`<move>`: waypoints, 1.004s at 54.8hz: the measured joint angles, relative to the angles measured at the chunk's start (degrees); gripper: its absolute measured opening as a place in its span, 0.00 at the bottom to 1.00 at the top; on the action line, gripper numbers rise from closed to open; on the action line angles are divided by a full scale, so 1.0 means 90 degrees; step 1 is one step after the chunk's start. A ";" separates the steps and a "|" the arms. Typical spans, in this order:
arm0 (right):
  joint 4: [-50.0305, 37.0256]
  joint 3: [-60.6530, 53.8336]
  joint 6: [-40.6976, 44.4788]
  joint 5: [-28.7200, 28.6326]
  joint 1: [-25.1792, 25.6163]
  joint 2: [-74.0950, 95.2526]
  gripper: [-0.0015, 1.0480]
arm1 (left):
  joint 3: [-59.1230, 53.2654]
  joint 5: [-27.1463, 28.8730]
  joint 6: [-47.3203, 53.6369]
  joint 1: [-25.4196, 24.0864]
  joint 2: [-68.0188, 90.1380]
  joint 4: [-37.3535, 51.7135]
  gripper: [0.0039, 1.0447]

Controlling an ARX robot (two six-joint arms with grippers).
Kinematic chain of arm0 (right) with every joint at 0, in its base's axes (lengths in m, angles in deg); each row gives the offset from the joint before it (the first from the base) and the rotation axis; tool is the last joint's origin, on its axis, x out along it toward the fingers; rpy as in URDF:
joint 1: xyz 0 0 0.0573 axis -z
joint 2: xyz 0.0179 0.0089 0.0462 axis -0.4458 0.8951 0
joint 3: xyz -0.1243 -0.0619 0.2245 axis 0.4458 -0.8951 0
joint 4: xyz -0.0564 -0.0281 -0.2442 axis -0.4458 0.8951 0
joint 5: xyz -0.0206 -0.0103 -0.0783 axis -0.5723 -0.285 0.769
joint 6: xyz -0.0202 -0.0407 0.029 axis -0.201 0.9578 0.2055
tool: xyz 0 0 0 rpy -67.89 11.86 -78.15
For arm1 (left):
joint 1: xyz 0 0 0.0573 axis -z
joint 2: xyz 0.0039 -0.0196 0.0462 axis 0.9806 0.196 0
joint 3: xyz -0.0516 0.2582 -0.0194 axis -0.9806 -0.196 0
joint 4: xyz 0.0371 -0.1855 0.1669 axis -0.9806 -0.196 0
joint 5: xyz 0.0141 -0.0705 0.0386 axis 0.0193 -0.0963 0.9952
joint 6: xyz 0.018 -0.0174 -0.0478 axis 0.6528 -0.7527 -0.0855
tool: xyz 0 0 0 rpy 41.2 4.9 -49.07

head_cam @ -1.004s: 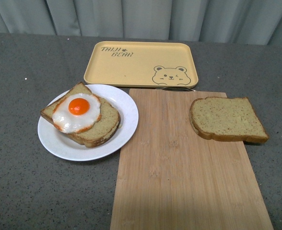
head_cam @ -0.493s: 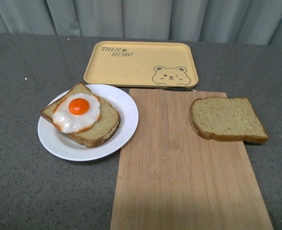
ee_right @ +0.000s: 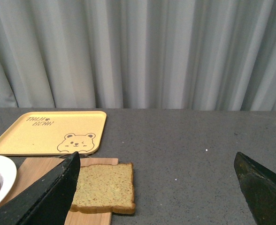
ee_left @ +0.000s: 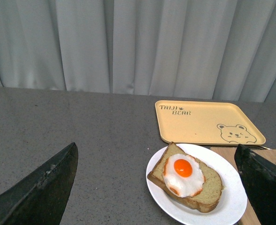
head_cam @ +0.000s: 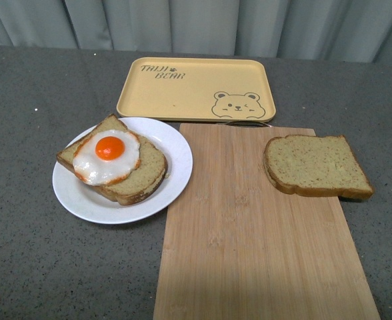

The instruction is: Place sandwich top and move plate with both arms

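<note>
The sandwich top (head_cam: 316,165), a plain tan slice with a brown crust, lies flat on the right part of the wooden board; it also shows in the right wrist view (ee_right: 105,187). The white plate (head_cam: 173,143) sits left of the board and holds a bread slice with a fried egg (head_cam: 107,155); the plate also shows in the left wrist view (ee_left: 232,206). Neither arm shows in the front view. My left gripper (ee_left: 157,187) is open, high and well back from the plate. My right gripper (ee_right: 157,187) is open and empty, back from the plain slice.
A wooden cutting board (head_cam: 243,233) runs from the table's middle to the front edge. A yellow bear tray (head_cam: 196,87) lies empty behind it. The table is dark grey (head_cam: 29,253). Grey curtains hang at the back.
</note>
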 joint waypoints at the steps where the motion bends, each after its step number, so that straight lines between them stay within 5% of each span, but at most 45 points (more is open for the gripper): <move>1: 0.0000 -0.0002 0.0000 0.0000 0.0000 0.0000 0.91 | 0.0000 0.0002 -0.0002 0.0000 0.0002 0.0000 0.94; 45: 0.0000 0.0000 0.0005 0.0007 -0.0002 0.0000 0.91 | 0.0000 0.0000 0.0000 0.0000 0.0000 0.0000 0.94; 51: -0.0471 0.0024 0.1105 0.2079 -0.0505 0.0529 0.91 | 0.0000 0.0010 0.0000 0.0000 0.0000 0.0000 0.94; 55: -0.0707 0.0039 0.1537 0.2154 -0.0323 0.1214 0.91 | 0.0000 0.0002 0.0000 0.0000 0.0000 0.0000 0.94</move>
